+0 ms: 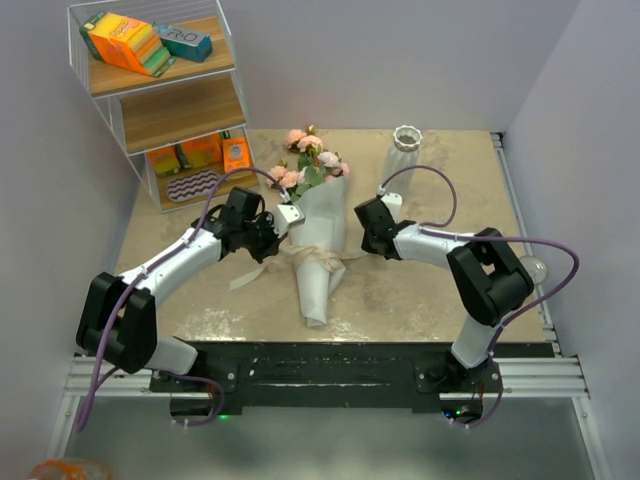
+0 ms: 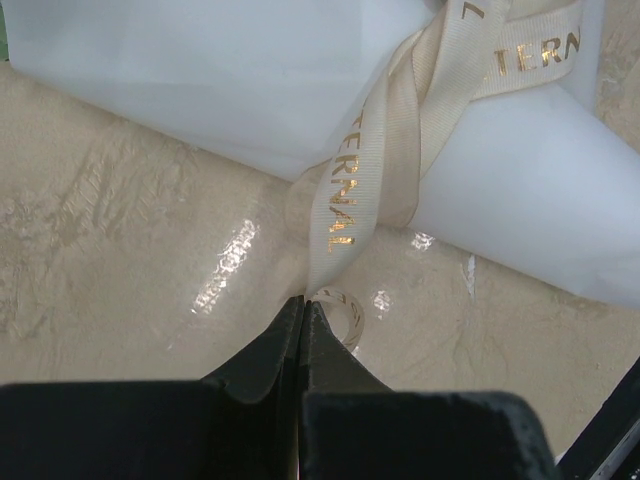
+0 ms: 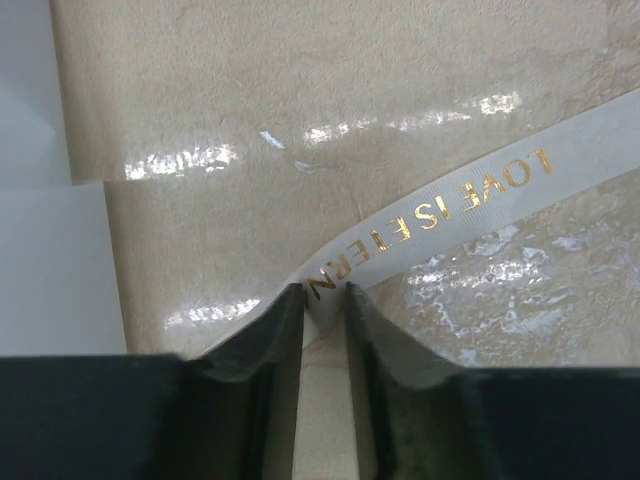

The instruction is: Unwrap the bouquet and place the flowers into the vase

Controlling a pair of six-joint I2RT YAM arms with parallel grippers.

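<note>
A: What is the left pincer (image 2: 303, 302) doing?

B: It is pressed together on the end of the cream ribbon (image 2: 345, 190), low over the table (image 2: 120, 250), just left of the knot. I take it that it holds this end so a pull can loosen the tie.

A: And the right pincer (image 3: 325, 295)?

B: Its jaws stand a narrow gap apart, with the ribbon's other tail (image 3: 450, 195) lying between them. Whether they bite it yet, I cannot tell.

A: Where is the bouquet (image 1: 320, 215)?

B: Flat on the middle of the table, between the two arms. The flowers (image 1: 312, 160) are at the far end and the tip of the paper cone (image 1: 315, 300) points toward the near edge. One arm on each side suits a pull outward, left and right.

A: The vase (image 1: 404, 150)?

B: Upright at the far edge, near the blooms on their right.

A: What stands in the way?

B: The knot and the paper around the stems, not yet off. The vase's narrow neck will likely want the stems fed in carefully. The wire shelf rack (image 1: 160, 100) at far left stands close beside the blooms.
</note>
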